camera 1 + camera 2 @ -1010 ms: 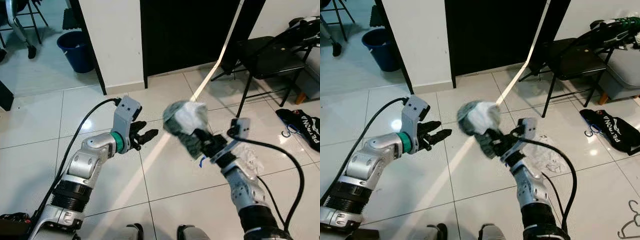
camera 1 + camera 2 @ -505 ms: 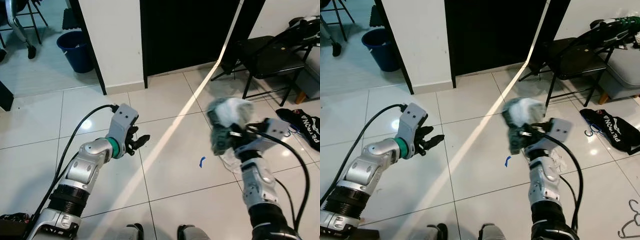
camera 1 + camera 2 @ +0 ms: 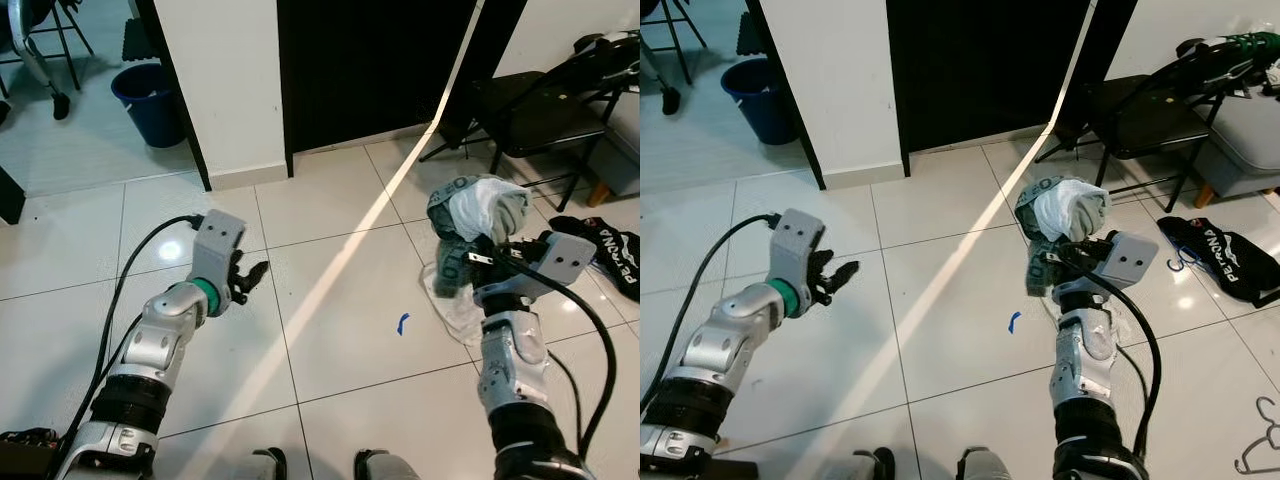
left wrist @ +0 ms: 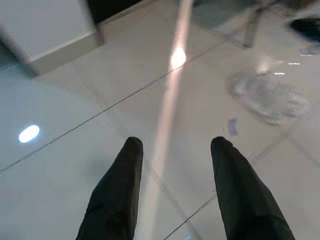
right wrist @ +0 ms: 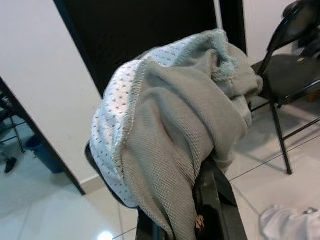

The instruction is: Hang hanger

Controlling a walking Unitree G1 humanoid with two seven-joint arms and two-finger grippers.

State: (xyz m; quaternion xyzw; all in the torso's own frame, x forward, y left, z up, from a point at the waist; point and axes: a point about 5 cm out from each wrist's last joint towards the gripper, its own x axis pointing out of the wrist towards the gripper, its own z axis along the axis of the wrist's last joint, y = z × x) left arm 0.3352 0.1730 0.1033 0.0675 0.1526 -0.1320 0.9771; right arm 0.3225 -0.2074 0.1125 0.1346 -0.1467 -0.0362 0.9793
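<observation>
- Robot's feet at bottom edge, white tile floor [image 3: 330,390]; small blue tape mark [image 3: 402,323] on a tile between the arms.
- Left gripper [image 3: 252,275] held over the floor, approx. waist-side left; fingers [image 4: 117,195] spread apart, nothing between them.
- Right gripper [image 3: 1060,262] raised, clamped on a bunched grey-green and white garment [image 3: 1065,212]; cloth drapes over the fingers, so fingertips mostly hidden.
- Crumpled white cloth [image 3: 450,305] on floor just behind/under right arm.
- Black garment w/ white lettering [image 3: 1220,262] on floor, far right.
- Wire hanger [image 3: 1258,452] lying on floor at bottom right corner, well apart from both grippers.
- Farther: black folding chair [image 3: 530,115] right, dark doorway [image 3: 360,70] centre, blue bucket [image 3: 148,100] left.
</observation>
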